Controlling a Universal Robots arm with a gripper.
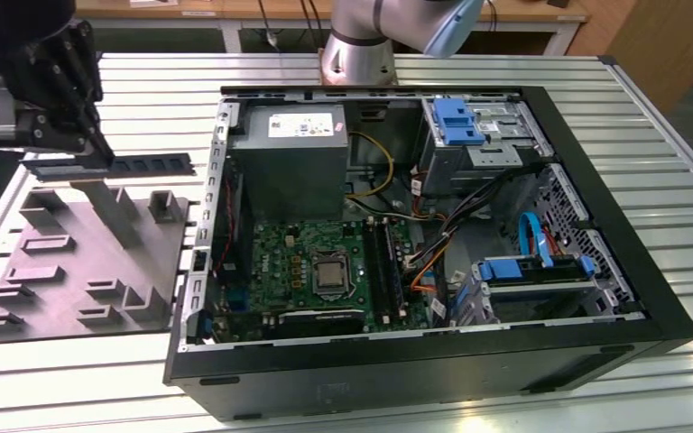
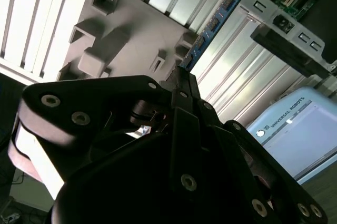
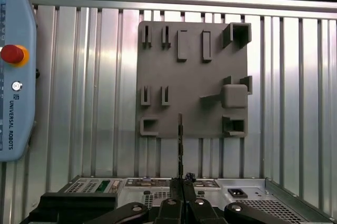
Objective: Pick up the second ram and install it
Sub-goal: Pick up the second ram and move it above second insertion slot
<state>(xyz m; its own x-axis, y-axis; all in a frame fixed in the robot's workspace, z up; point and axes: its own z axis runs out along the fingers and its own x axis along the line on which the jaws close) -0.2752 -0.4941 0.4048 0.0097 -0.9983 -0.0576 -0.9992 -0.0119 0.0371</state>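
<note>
The black two-fingered gripper (image 1: 91,152) is clamped on the middle of the second ram (image 1: 142,164), a long, thin blue circuit-board stick with dark chips. It holds the stick roughly level in the air near an edge of the grey moulded plastic fixture tray (image 1: 69,262), to the exterior view's left of the open black computer case (image 1: 587,135). In the second wrist view the stick (image 2: 213,23) juts out from the gripper (image 2: 181,74). Tray and case both lie on the ribbed aluminium table (image 1: 653,108). A green motherboard (image 1: 299,257) sits inside the case.
</note>
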